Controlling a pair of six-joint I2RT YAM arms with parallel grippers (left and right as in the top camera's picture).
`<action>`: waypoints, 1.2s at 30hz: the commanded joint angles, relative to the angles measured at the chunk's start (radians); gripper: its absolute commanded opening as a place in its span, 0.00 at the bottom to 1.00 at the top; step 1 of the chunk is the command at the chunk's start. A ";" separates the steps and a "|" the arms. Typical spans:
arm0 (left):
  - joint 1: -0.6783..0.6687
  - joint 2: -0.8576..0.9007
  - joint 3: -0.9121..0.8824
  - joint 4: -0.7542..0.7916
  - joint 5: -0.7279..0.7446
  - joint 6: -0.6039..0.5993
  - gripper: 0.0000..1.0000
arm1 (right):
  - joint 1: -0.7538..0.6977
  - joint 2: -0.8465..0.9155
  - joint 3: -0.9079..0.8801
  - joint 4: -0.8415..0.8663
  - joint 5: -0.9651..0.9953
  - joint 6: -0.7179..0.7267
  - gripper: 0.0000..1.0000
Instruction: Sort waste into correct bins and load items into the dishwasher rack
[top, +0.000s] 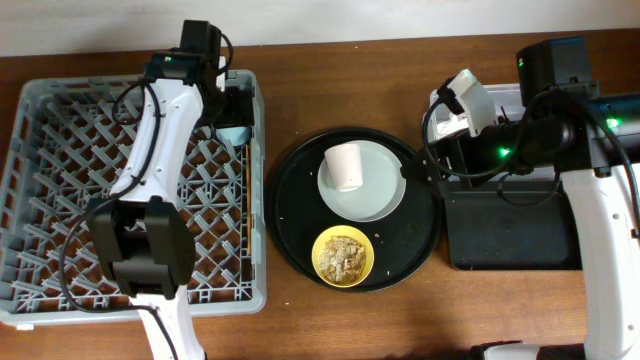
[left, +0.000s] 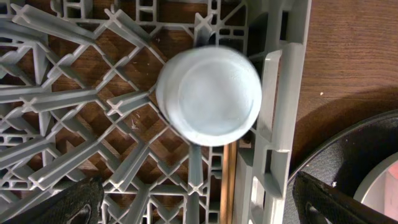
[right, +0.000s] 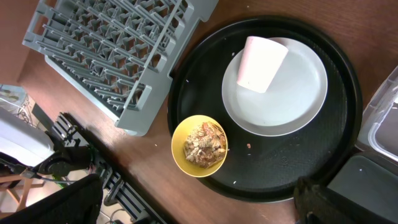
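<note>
The blue cup (left: 211, 93) sits in the rack (left: 74, 106), by its right edge, bottom up it seems, so water can drain. The left fingers (left: 62, 202) are wide above it, holding nothing. Right of the rack, the pink cup (right: 261, 62) lies on the plate (right: 298, 106). The right fingers (right: 56, 202) are wide and empty too.

The dishwasher rack (top: 50, 150) is moulded grey plastic with a matt finish, and it stands on a brown wooden table (top: 330, 335) with visible grain and a low sheen. The light-blue cup (left: 210, 93), the pink cup (top: 345, 165), the pale grey-green plate (top: 385, 195) and the yellow bowl (top: 318, 250) have smooth surfaces, while the food scraps (top: 343, 256) are rough and crumbly. The round black tray (top: 410, 250) is satin black plastic with pale specks, the clear tub (right: 385, 118) is translucent plastic, and the shallow black tray (top: 510, 235) is matt.
</note>
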 joint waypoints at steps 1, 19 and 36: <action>0.006 -0.042 0.021 -0.005 0.036 0.002 0.95 | -0.006 -0.004 0.007 0.000 0.009 -0.003 0.99; 0.167 -0.563 0.021 -0.291 0.350 0.002 0.99 | 0.338 0.259 0.006 0.275 0.510 0.399 0.99; 0.167 -0.563 0.021 -0.291 0.350 0.002 0.99 | 0.302 0.685 0.067 0.519 0.496 0.291 0.81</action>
